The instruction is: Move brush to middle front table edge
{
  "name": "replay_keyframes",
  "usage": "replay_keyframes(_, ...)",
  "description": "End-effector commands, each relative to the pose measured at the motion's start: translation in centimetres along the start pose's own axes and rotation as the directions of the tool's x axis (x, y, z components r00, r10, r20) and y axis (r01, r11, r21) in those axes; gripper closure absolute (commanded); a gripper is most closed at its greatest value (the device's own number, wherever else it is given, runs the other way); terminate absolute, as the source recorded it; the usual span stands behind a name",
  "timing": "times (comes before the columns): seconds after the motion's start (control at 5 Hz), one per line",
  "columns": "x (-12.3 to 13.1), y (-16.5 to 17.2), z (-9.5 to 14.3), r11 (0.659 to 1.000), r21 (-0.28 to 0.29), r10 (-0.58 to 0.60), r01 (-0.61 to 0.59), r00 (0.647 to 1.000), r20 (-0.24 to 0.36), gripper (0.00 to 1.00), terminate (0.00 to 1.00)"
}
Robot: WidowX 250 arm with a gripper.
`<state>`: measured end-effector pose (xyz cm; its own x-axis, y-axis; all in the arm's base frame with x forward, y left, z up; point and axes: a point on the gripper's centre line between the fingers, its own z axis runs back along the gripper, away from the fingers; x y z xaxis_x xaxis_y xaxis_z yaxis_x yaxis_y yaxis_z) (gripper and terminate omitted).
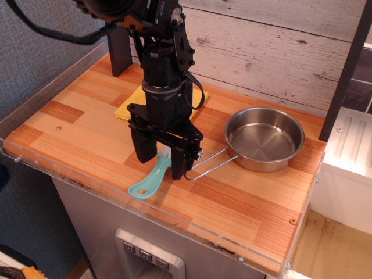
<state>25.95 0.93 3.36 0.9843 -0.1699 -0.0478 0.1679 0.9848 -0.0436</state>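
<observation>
The teal brush (149,181) lies flat on the wooden table (81,131) near the middle of the front edge, its loop end pointing to the front left. Its white bristle end sits between my fingers. My gripper (162,164) stands upright over the bristle end, open, with one black finger on each side of the brush and the jaws spread apart from it.
A steel pan (265,139) sits to the right, its wire handle (204,167) reaching toward my right finger. A yellow cloth (124,108) lies behind my arm. A clear acrylic rim (174,222) runs along the front edge. A dark post (118,49) stands at the back left.
</observation>
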Motion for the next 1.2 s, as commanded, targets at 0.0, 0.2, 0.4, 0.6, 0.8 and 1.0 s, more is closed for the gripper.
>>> replay_keyframes(0.0,-1.0,0.8,3.8,1.000,0.002,0.014,-0.014,0.996,0.086,0.00,0.00)
replay_keyframes(0.2,-1.3,1.3,5.4,1.000,0.009,0.028,-0.029,0.992,0.125,0.00,0.00)
replay_keyframes(0.4,-1.3,1.5,5.8,1.000,-0.004,0.024,-0.024,0.992,0.127,0.00,0.00)
replay_keyframes(0.6,-1.2,1.8,5.7,1.000,0.000,-0.021,0.021,0.994,0.108,0.00,0.00)
replay_keyframes(0.8,-1.2,1.8,5.7,1.000,0.000,-0.021,0.021,0.994,0.108,0.00,0.00)
replay_keyframes(1.0,-1.2,1.8,5.7,1.000,0.000,-0.021,0.021,0.994,0.108,0.00,1.00)
